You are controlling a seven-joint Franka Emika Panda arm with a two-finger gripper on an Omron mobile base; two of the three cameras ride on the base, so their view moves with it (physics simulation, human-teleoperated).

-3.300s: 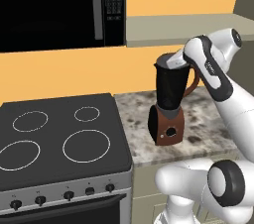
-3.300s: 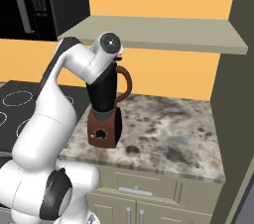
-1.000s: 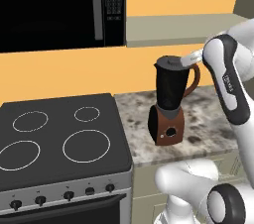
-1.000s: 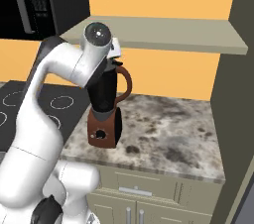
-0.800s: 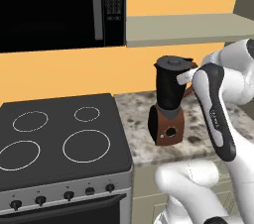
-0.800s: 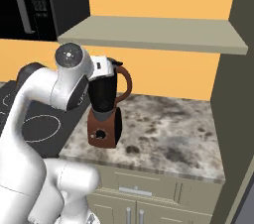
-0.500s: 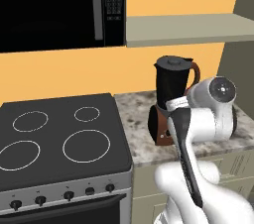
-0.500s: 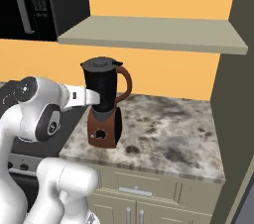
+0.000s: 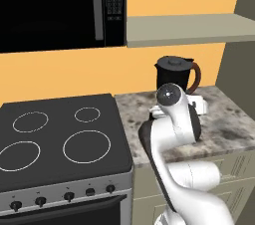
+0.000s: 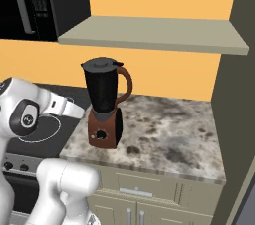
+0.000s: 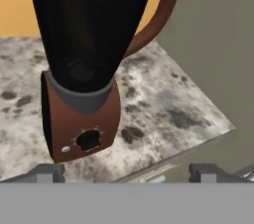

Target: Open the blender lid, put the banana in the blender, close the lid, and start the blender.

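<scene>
Nearest the onlooker, the robot's white arm is folded low in front of the speckled tabletop (image 10: 169, 134), with its hand (image 11: 124, 171) spread wide and holding nothing; the two finger tips sit far apart at the bottom of the hand view, level with the blender's base. Just beyond them stands the blender (image 10: 105, 107), upright near the tabletop's front edge, its round black dial and small white button facing the hand. Higher up, the blender lid (image 10: 102, 63) rests on the dark jar, apparently closed. Behind it are the orange wall and a shelf (image 10: 154, 34). I cannot see the banana, and the jar is too dark to tell whether it is inside. The main risk, as I judge it, is pressing the button at an angle: a hard or off-centre push could shove or tip the tall blender. Starting it empty is another risk.
</scene>
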